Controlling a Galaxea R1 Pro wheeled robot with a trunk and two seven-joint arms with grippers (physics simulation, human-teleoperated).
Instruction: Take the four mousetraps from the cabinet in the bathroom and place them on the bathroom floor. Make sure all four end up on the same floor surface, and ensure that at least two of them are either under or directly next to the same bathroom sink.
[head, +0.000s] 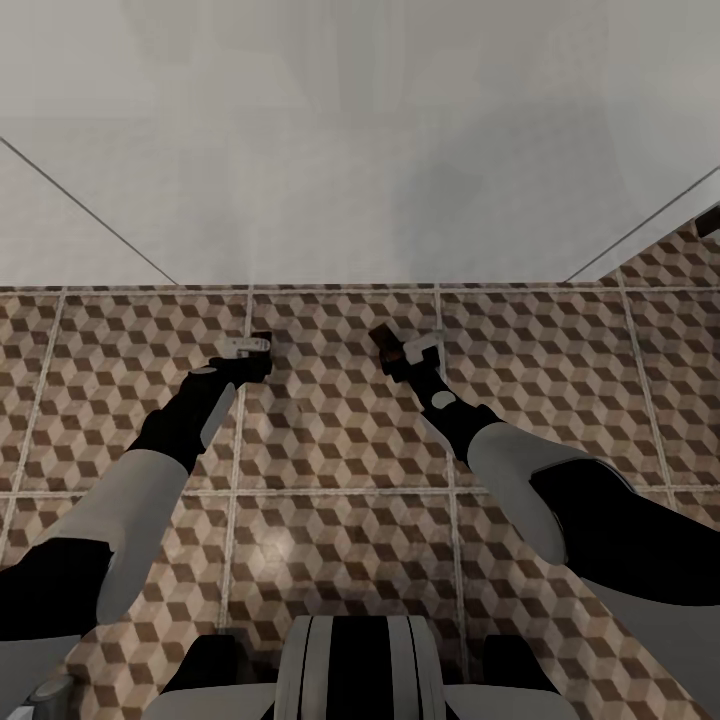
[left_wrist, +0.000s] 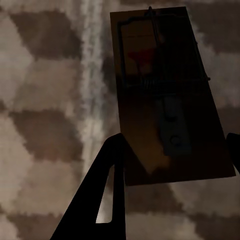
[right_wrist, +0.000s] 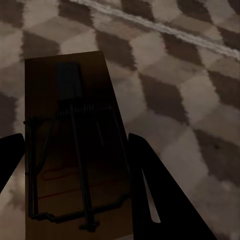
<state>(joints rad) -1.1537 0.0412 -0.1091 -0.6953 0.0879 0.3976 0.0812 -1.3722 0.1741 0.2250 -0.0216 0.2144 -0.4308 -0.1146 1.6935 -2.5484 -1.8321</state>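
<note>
Both arms reach forward, low over the bathroom floor (head: 340, 440) with its brown, beige and white cube tiles. A brown wooden mousetrap (left_wrist: 165, 100) with wire and a red mark sits between the fingers of my left gripper (left_wrist: 175, 140), which is shut on it. My right gripper (right_wrist: 75, 137) is shut on a second mousetrap (right_wrist: 75, 150). From the head camera the left gripper (head: 255, 350) and right gripper (head: 395, 350) hang close to the foot of the white wall, and the right mousetrap (head: 383, 338) shows as a brown tip. The cabinet is out of view.
A plain white wall or panel (head: 360, 150) rises straight ahead where the tiles end. A dark object (head: 710, 218) shows at the far right edge. My own base (head: 350, 670) is at the bottom of the head view.
</note>
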